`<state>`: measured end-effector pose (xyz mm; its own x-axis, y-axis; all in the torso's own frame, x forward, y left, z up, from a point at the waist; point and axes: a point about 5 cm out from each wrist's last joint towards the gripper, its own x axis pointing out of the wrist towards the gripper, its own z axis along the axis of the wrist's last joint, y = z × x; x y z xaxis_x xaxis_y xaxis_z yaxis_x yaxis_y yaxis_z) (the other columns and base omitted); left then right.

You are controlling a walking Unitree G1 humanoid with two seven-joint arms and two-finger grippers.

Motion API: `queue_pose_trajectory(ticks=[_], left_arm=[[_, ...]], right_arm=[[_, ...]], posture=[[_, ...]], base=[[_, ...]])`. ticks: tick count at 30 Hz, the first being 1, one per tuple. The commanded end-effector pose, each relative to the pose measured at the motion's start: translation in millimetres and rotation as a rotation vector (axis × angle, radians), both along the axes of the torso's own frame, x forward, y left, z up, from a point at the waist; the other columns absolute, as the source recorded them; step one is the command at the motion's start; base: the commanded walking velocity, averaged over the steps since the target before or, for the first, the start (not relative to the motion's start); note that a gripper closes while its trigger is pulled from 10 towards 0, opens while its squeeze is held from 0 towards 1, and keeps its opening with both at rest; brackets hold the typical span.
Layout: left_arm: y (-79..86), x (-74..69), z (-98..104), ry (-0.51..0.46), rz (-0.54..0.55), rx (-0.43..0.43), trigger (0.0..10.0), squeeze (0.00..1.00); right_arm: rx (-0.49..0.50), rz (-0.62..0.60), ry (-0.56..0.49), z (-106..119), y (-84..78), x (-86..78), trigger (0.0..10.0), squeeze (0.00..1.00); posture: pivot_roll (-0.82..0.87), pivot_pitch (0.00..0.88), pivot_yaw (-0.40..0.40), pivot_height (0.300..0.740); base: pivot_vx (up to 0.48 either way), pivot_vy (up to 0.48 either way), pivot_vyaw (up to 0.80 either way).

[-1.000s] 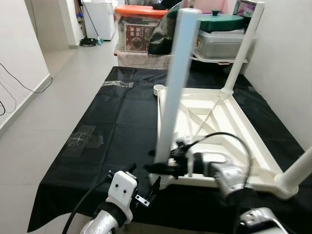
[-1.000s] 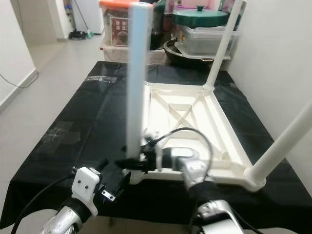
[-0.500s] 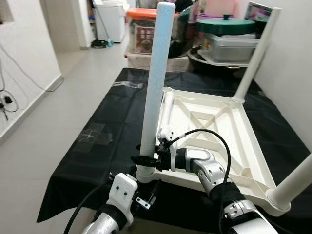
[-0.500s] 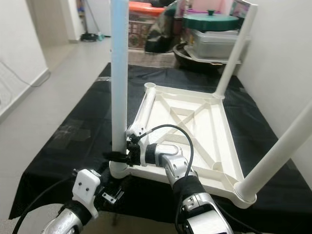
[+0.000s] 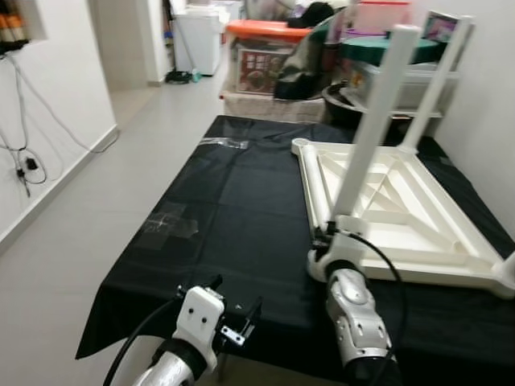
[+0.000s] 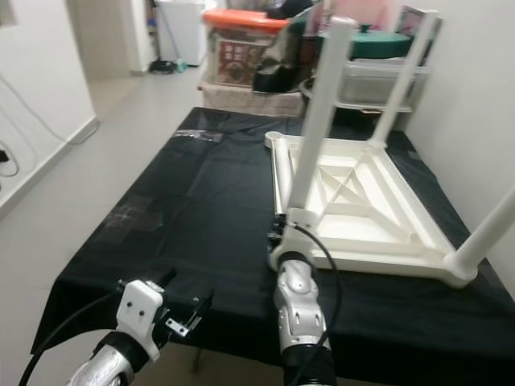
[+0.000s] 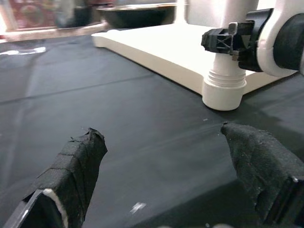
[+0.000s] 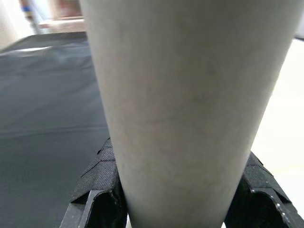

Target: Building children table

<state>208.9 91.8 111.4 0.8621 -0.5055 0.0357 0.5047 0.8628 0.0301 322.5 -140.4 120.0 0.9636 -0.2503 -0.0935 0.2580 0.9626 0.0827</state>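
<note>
At centre frame, right gripper [image 5: 328, 239] clamps the table leg [image 5: 372, 129]; twisting askew could cross-thread its corner socket [image 7: 223, 90]. Left gripper [image 7: 166, 166] gapes idle.

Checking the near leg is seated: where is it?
White leg stands in the upturned table's near-left corner socket, right gripper clamped at its base.

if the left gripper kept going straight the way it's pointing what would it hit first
Probably the corner socket of the upturned white table, where the right gripper clamps the leg. The left gripper, jaws open, points low across the black cloth toward it, though depth is uncertain.
</note>
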Motion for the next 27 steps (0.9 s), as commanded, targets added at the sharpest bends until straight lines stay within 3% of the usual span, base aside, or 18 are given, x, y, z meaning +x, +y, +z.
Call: queue_pose_trajectory(ticks=[1, 2, 3, 4, 5, 6, 11, 12, 14, 16, 19, 20, 23, 25, 26, 27], left_arm=[[-0.2, 0.2, -2, 0.007, 0.001, 0.002, 10.0, 0.0], [-0.1, 0.2, -2, 0.007, 0.003, 0.002, 10.0, 0.0], [0.0, 0.1, -3, 0.007, 0.004, 0.002, 10.0, 0.0], [0.0, 0.3, -2, 0.007, 0.004, 0.001, 10.0, 0.0], [0.1, 0.4, -2, 0.007, 0.004, 0.001, 10.0, 0.0], [0.2, 0.5, -2, 0.007, 0.004, 0.0, 10.0, 0.0], [0.4, 0.7, -2, 0.006, 0.004, 0.0, 10.0, 0.0], [0.5, 1.0, -2, 0.006, 0.005, 0.001, 10.0, 0.0], [0.5, 1.7, -2, 0.007, 0.004, 0.0, 10.0, 0.0], [0.3, 2.4, -2, 0.008, 0.001, 0.001, 10.0, 0.0], [0.2, 2.6, -3, 0.007, 0.0, 0.002, 10.0, 0.0], [0.2, 2.9, -3, 0.006, 0.0, 0.002, 10.0, 0.0], [0.1, 3.1, -3, 0.006, 0.0, 0.003, 10.0, 0.0], [0.4, 3.6, -3, 0.005, 0.0, 0.004, 10.0, 0.0], [0.4, 3.6, -3, 0.005, 0.0, 0.004, 10.0, 0.0], [0.5, 3.7, -2, 0.004, -0.001, 0.005, 10.0, 0.0]], right_arm=[[0.088, 0.016, -0.006, 1, 32.1, -4.0, 0.5, 0.0], [0.084, 0.059, -0.008, 1, 38.4, -1.9, 6.0, 0.0], [0.079, 0.078, -0.005, 2, 42.9, -1.2, 6.0, 0.0], [0.092, 0.13, -0.015, 2, 48.6, -0.2, 10.0, 0.84], [0.102, 0.164, -0.022, 3, 52.1, 0.2, 10.0, 0.84], [0.128, 0.209, -0.037, 3, 54.8, 1.5, 10.0, 1.0], [0.146, 0.249, -0.07, 8, 54.9, 3.4, 10.0, 1.0], [0.139, 0.261, -0.13, 14, 46.8, 7.2, 10.0, 0.0], [0.117, 0.33, -0.188, 21, 36.0, 14.7, 10.0, 0.0], [0.156, 0.466, -0.212, 25, 28.9, 22.3, 10.0, 0.0], [0.163, 0.55, -0.213, 28, 22.7, 27.3, 10.0, 0.0], [0.158, 0.658, -0.202, 31, 16.7, 31.6, 10.0, 0.0], [0.151, 0.724, -0.191, 33, 12.7, 33.7, 10.0, 0.0], [0.154, 1.058, -0.102, 35, 11.4, 31.0, 10.0, 0.0], [0.154, 1.058, -0.102, 35, 11.4, 31.0, 10.0, 0.0], [0.151, 1.228, -0.053, 36, 14.0, 25.4, 10.0, 0.0]], posture=[[0.13, 0.0, -0.067, 0.74], [0.13, 0.0, -0.067, 0.74], [0.13, 0.0, -0.067, 0.74], [0.13, 0.0, -0.068, 0.74], [0.13, 0.0, -0.068, 0.74], [0.13, 0.0, -0.067, 0.74], [0.12, 0.0, -0.066, 0.74], [0.12, 0.0, -0.066, 0.74], [0.12, 0.0, -0.06, 0.74], [0.12, 0.0, -0.062, 0.74], [0.12, 0.0, -0.06, 0.74], [0.12, 0.0, -0.061, 0.74], [0.12, 0.0, -0.061, 0.74], [0.12, 0.0, -0.06, 0.74], [0.12, 0.0, -0.06, 0.74], [0.13, 0.0, -0.062, 0.74]], base=[[0.0, 0.0, 0.0], [0.0, 0.0, 0.0], [0.0, 0.0, 0.0], [0.0, 0.0, 0.0], [0.0, 0.0, 0.0], [0.0, 0.0, 0.0], [0.0, 0.0, 0.0], [0.0, 0.0, 0.0], [0.0, 0.0, 0.0], [0.0, 0.0, 0.0], [0.0, 0.0, 0.0], [0.0, 0.0, 0.0], [0.0, 0.0, 0.0], [0.0, 0.0, 0.0], [0.0, 0.0, 0.0], [0.0, 0.0, 0.0]])
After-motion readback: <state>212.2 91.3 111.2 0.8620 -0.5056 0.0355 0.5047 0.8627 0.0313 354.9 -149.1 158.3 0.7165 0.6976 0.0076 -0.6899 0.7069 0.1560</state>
